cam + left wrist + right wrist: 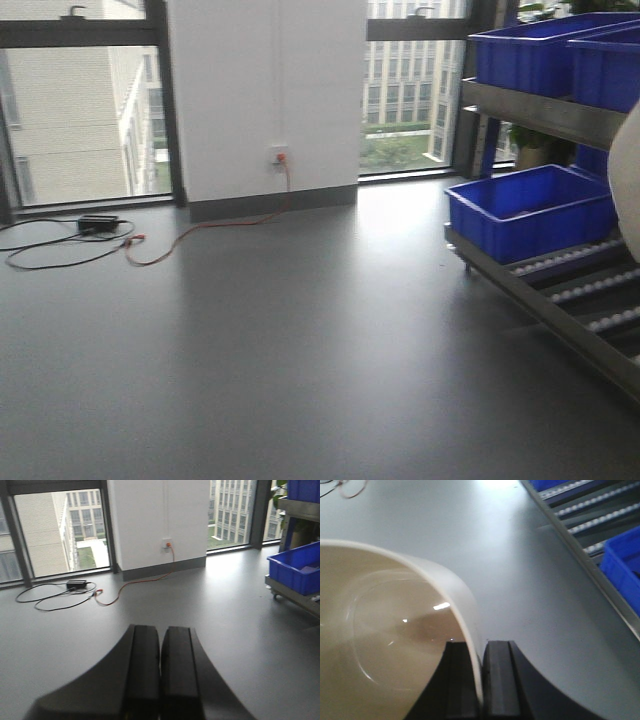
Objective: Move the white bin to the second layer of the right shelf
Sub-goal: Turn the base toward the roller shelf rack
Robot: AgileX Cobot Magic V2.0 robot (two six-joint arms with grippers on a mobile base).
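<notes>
The white bin [395,630] fills the left of the right wrist view, a glossy cream tub held above the grey floor. My right gripper [482,647] is shut on its rim, one finger inside the wall and one outside. A sliver of the bin [628,185] shows at the right edge of the front view. The right shelf [560,310] stands at the right, and its roller level [600,288] lies beside the bin; the roller lanes [592,505] also cross the top right of the wrist view. My left gripper [161,630] is shut on nothing, over bare floor.
Blue crates sit on the shelf: some on the roller level [530,210] and others on the level above [545,50]. One blue crate [625,565] lies near the held bin. Cables and a power brick [95,225] trail across the floor by the window wall.
</notes>
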